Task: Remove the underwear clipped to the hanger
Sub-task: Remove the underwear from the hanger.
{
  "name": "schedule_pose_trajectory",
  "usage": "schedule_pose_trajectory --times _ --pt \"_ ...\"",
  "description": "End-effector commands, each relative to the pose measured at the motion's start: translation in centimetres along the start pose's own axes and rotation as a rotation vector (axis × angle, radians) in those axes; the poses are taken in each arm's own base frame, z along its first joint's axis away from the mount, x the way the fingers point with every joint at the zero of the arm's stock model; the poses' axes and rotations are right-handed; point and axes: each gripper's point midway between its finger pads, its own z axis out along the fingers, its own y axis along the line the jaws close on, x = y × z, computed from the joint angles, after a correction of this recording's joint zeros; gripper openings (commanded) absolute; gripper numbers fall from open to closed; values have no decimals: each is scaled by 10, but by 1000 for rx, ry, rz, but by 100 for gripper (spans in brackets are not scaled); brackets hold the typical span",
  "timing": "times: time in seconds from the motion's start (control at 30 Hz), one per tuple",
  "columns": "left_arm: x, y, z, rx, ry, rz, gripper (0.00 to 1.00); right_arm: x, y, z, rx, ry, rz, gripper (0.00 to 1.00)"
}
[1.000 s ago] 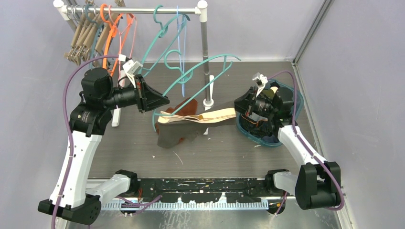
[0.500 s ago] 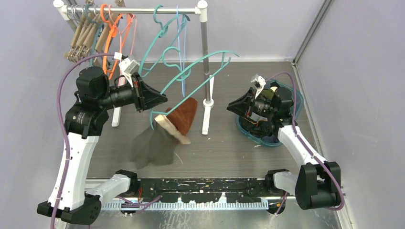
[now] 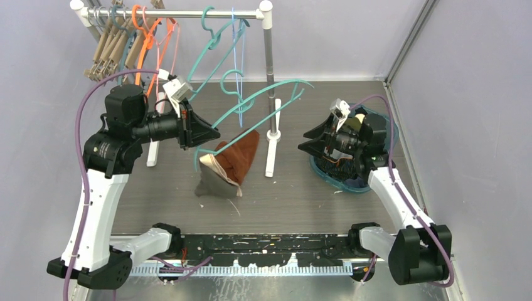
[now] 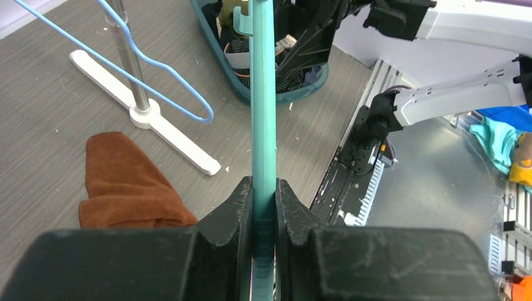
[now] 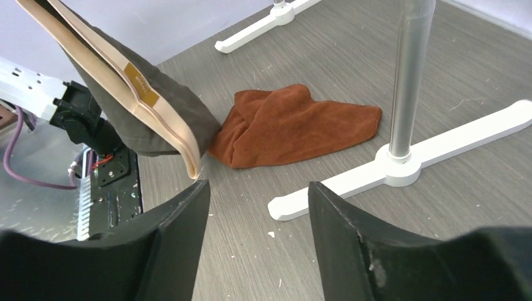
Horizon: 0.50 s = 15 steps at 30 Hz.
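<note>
Your left gripper [image 4: 264, 194] is clenched on the teal hanger [image 4: 262, 94] with the grey-brown underwear [image 5: 147, 119] dangling from it, while your right gripper [image 5: 257, 207] stands with jaws parted, grasping nothing.

No text, brand or number can be read. A small tan label [image 5: 140, 85] is seen on the underwear [image 5: 160, 119], at ten o'clock in the right wrist view, but its print is too blurred to be read.

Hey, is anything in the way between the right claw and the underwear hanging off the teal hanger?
No. The rack's white foot lies on the table below the line from the right claw to the underwear, and its pole stands just beside that line. Nothing visible intervenes.
</note>
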Motion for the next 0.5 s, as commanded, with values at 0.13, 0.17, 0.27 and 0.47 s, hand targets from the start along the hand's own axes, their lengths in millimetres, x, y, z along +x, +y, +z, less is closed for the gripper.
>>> schedule_pose_trajectory --times 0.13,0.17,0.27,0.47 --pt "-7 -12 -11 -3 43 145 0 -54 35 -18 -13 22 -236 74" --pt "-6 -11 -11 -11 52 160 0 -60 40 -20 -13 31 -258 76" --pt "-2 -10 -13 -21 81 193 0 -74 53 -30 0 73 -321 79" --pt "20 -16 -12 21 159 234 0 -102 72 -46 42 113 -424 92"
